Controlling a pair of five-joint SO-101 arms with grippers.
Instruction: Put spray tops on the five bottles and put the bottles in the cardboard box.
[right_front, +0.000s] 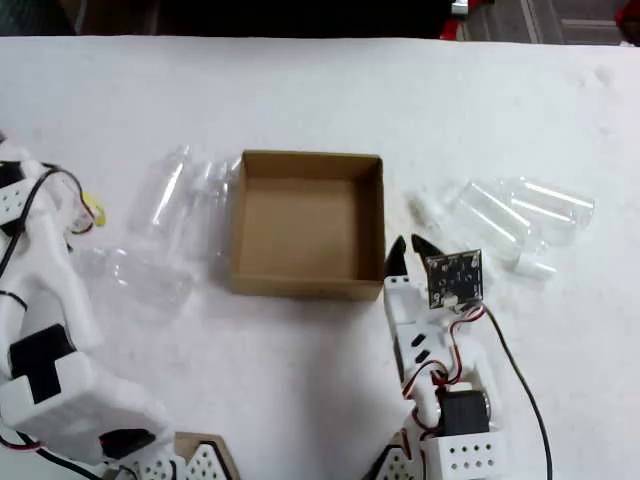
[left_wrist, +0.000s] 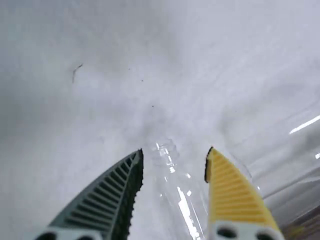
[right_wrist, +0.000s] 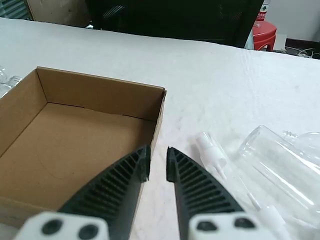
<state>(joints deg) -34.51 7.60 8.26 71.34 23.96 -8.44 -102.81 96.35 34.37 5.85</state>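
the high camera looks down from above on the whole table (right_front: 300, 90). the left wrist camera is very close to the table top. the right wrist camera sits low, near, and looks to the far side over the cardboard box (right_wrist: 100, 100), which the high camera sees too

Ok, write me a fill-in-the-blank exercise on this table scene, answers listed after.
1. The cardboard box is ____ inside.
2. The left gripper has one grey finger and one ____ finger.
3. A clear bottle lies ____ those two fingers, its neck bare.
4. The right gripper has two ____ fingers.
Missing words: empty; yellow; between; black.
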